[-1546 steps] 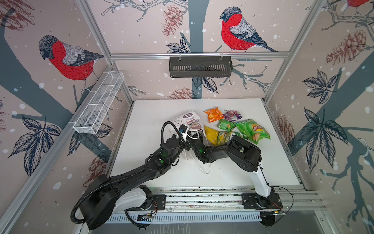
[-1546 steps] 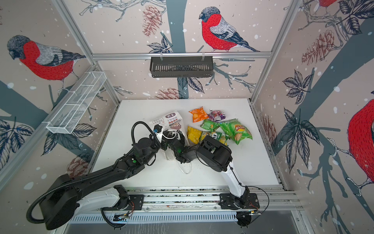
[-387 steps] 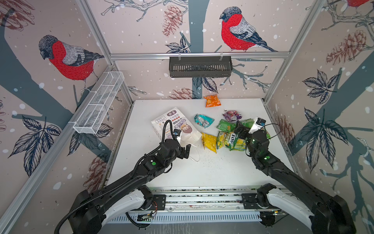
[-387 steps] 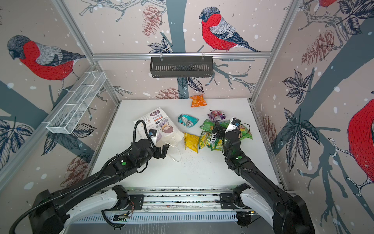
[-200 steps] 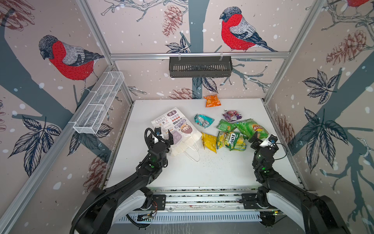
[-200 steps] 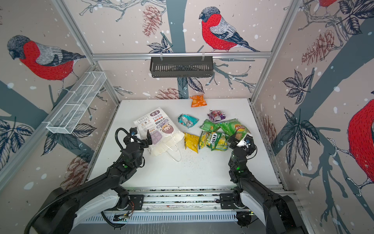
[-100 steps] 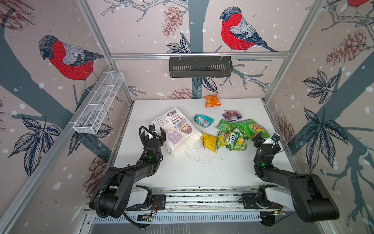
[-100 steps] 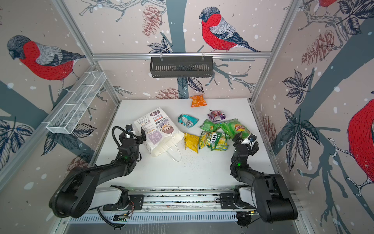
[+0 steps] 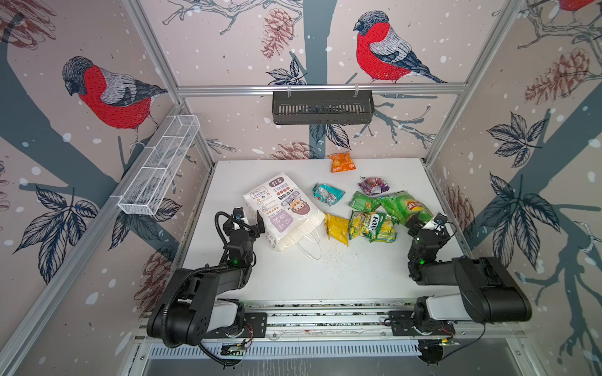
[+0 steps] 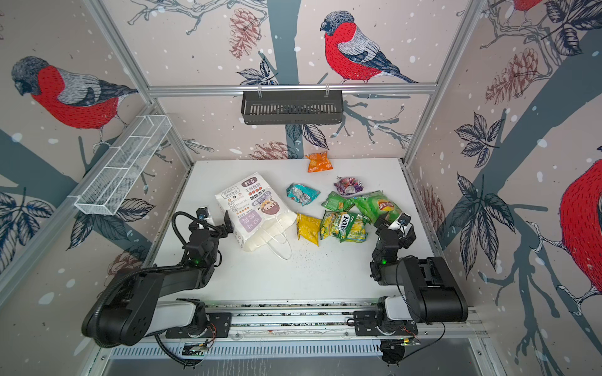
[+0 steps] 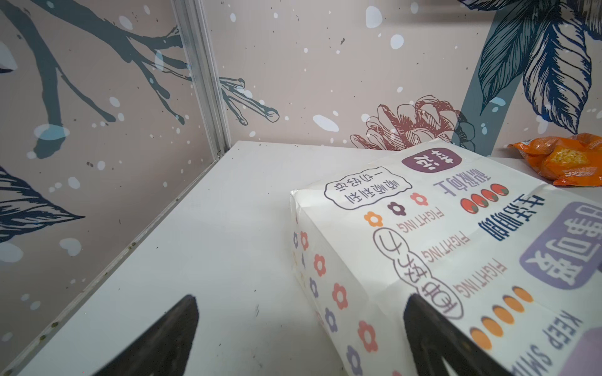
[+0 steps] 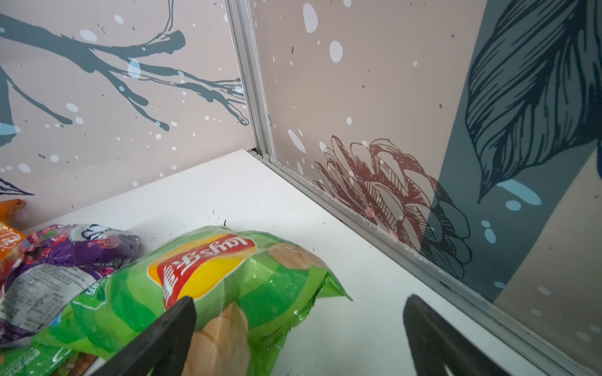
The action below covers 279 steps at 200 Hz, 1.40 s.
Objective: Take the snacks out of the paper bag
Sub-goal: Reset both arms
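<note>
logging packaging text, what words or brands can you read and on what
"FIGHTING", repeated, upside down: paper bag
"KEEP SMI", cut off: same bag
"生活明朗", upside down: same bag
"Lay's" logo, upside down: green chip bag
"FOX" logo: green-yellow multi-pack
purple packet print: too small or blurred

The paper bag (image 9: 283,211) lies on its side left of the table's (image 9: 325,276) middle, handles toward the front edge. One packet (image 9: 341,161) lies at the back edge. Right of the bag, the chip bag (image 9: 404,206) lies nearest the right edge, the multi-pack (image 9: 373,226) just before it.
</note>
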Each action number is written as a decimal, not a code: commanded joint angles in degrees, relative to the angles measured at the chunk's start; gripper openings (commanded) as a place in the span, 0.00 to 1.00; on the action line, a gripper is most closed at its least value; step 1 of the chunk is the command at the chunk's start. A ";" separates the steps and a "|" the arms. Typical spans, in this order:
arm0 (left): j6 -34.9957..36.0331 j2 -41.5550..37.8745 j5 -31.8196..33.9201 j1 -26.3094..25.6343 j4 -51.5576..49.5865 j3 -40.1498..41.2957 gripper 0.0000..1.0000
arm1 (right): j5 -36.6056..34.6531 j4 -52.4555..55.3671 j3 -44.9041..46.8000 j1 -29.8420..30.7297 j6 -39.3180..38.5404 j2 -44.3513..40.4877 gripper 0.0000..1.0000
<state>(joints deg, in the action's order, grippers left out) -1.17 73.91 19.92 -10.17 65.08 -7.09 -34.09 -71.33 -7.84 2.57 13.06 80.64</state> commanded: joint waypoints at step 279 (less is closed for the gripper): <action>-0.51 15.69 0.58 6.30 13.14 -5.03 0.98 | 12.20 -7.77 -2.21 0.51 -6.36 7.46 1.00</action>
<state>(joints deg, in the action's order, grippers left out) -1.54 89.67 19.92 -3.88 76.88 -11.97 -21.32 -77.34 -9.80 2.96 7.33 88.05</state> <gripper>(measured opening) 0.981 0.997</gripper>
